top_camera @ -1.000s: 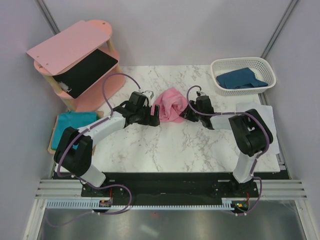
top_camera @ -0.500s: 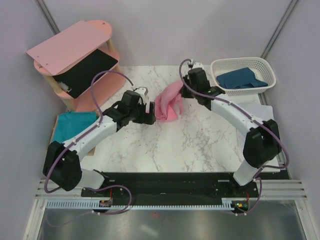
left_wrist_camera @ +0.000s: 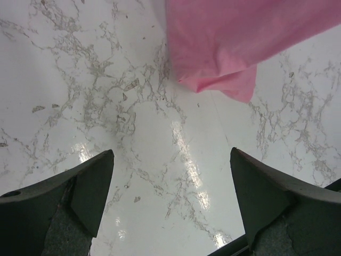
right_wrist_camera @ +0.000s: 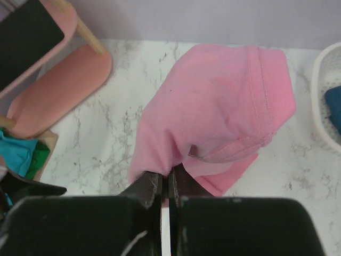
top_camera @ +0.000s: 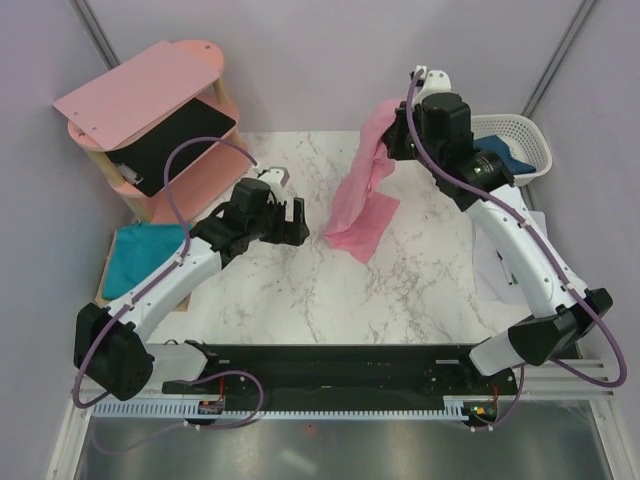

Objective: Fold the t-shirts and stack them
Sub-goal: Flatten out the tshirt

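A light pink t-shirt hangs in the air over the back middle of the marble table, its lower end touching the tabletop. My right gripper is raised high and shut on the shirt's top edge. My left gripper hovers well above the table just left of the shirt's hanging end, open, nothing between its fingers. A teal t-shirt lies on a wooden board at the left edge. A dark blue t-shirt sits in the white basket at the back right.
A pink wooden shelf unit with a black panel stands at the back left. A white sheet lies on the table under the right arm. Bare marble stretches in front of the hanging shirt.
My right gripper closed on the pink shirt and lifted it up and toward the back right, so it unrolled from a bunched heap into a hanging strip. The left gripper drew back slightly leftward.
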